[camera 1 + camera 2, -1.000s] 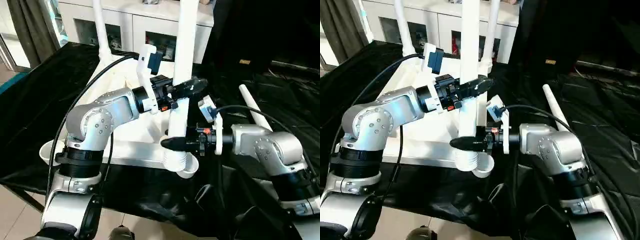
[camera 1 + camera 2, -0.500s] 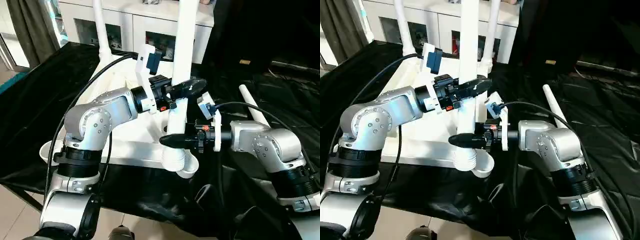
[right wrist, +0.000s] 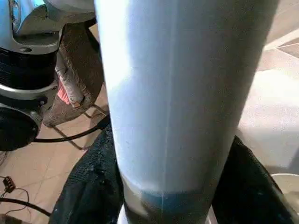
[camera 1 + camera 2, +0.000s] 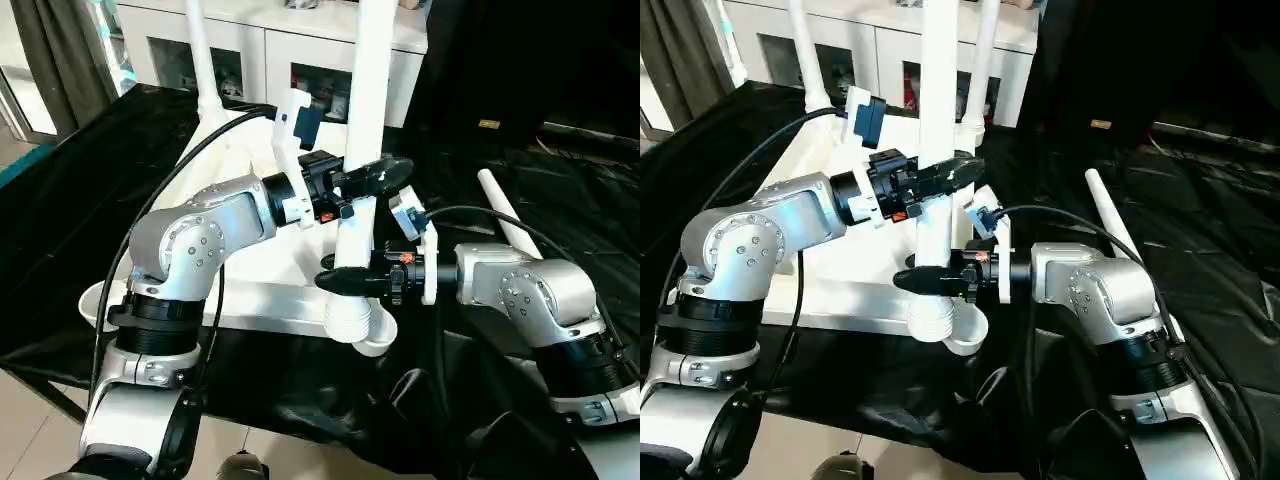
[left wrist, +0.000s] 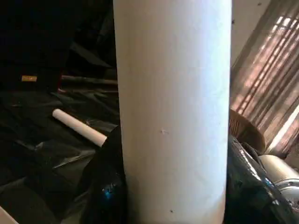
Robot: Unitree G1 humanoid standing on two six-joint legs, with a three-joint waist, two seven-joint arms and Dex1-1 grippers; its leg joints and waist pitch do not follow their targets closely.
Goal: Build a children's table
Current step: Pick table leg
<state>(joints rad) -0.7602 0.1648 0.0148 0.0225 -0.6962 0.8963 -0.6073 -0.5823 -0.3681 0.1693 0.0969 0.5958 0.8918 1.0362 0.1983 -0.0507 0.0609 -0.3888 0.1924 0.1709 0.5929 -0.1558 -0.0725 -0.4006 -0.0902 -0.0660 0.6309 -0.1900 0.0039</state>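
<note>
Now the right gripper (image 4: 340, 281) sits closer round the upright white table leg (image 4: 365, 120) than a sec ago: its black fingers (image 3: 86, 186) have narrowed and hug both sides of the tube just above the corner socket (image 4: 358, 325), w/ the right forearm shifted a bit toward the leg vs. before. Right wrist view shows the leg pressed between both dark fingers, so it's grasping the leg low down.

Left gripper (image 4: 378, 175) hasn't moved; still clamped on the same leg higher up, fingers (image 5: 105, 186) either side of the tube in the left wrist view.

Tabletop (image 4: 240, 250) lies upside down on the black-draped bench (image 4: 80, 190), same spot as earlier. The held leg is upright but still out of the near corner socket, on the edge closest to the robot. Another leg (image 4: 200, 60) stands upright at the far left corner. A third leg (image 4: 985, 50) rises at the far side, behind the held one.

A loose leg (image 4: 508, 225) lies flat on the black cover to the robot's right, well apart from the top, unchanged. White glass-door cabinet (image 4: 260, 45) stands behind the bench.
</note>
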